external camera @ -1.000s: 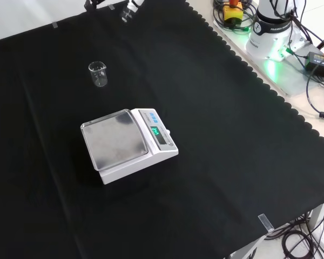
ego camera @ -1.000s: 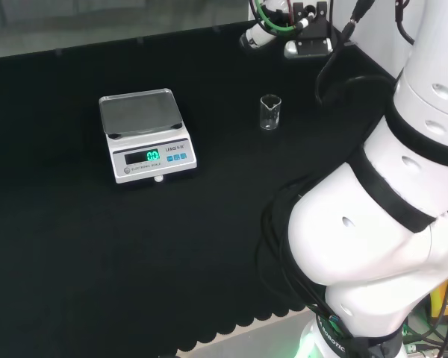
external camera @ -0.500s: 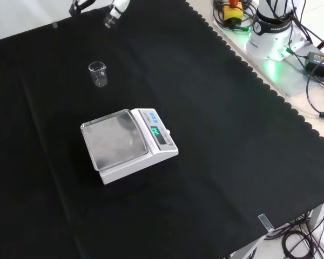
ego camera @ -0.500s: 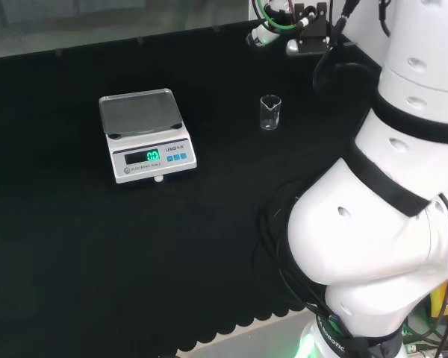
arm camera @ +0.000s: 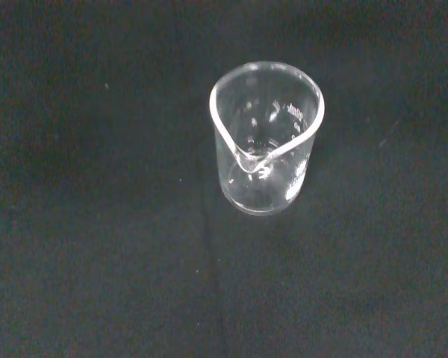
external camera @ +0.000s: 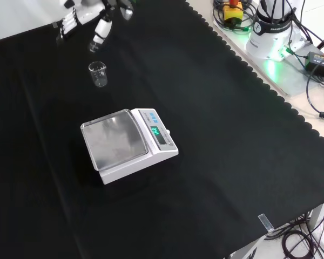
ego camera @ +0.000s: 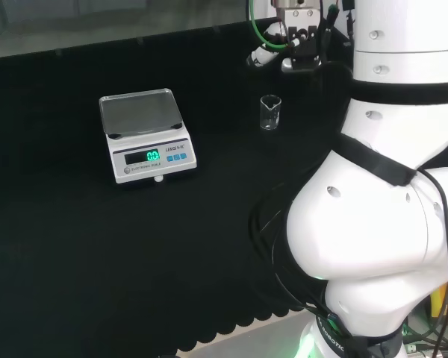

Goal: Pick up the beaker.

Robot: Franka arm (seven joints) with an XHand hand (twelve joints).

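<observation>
Above the desk's (external camera: pixel 216 108) far edge | hand (external camera: pixel 86 16) has swung closer to the beaker (external camera: pixel 98 74) — fingers relaxed, holding nothing | beaker upright, untouched — approach under way

Lab bench: digital scale (ego camera: pixel 147 134), glass beaker (ego camera: pixel 269 112), black cloth (ego camera: pixel 75 261).

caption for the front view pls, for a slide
Hand with straight fingers above an upright clear beaker, scale nearby on black cloth.

We see bare black cloth (external camera: pixel 216 108) all round the beaker (external camera: pixel 98 74) at upper left of the front view; the scale (external camera: pixel 128 144), mid-frame, stands well apart below it.
</observation>
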